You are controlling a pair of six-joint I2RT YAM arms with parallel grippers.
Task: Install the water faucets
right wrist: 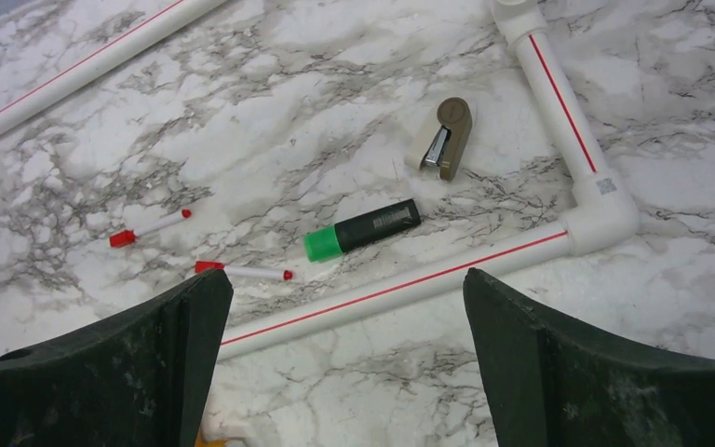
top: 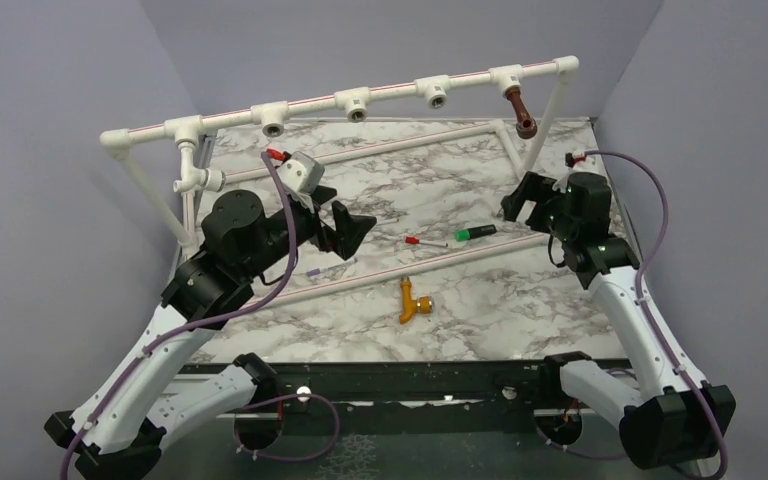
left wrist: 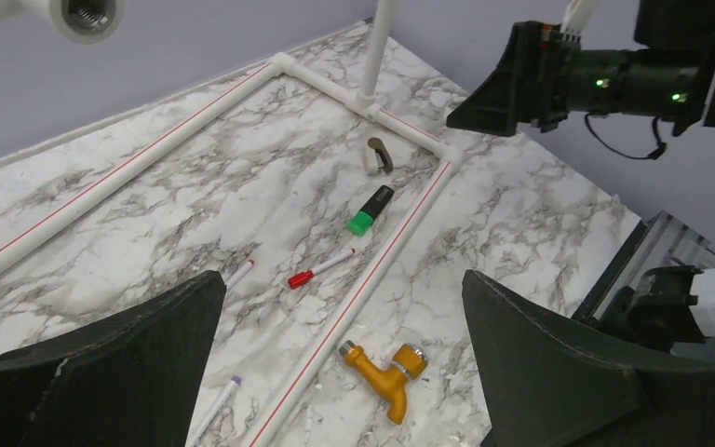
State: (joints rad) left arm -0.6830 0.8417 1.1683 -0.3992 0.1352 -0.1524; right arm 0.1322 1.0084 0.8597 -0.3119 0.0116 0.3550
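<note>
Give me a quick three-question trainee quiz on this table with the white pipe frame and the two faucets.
1. True or false: the orange-yellow tap-shaped faucet lies loose and unheld on the marble-patterned tabletop.
2. Where on the raised white plastic pipe rail does the dark brown faucet hang? A: the end nearest the left arm. B: the middle. C: the end nearest the right arm.
3. Fill in: the left gripper and the right gripper both have their jaws ____.
Key: 1 true; 2 C; 3 open.
</note>
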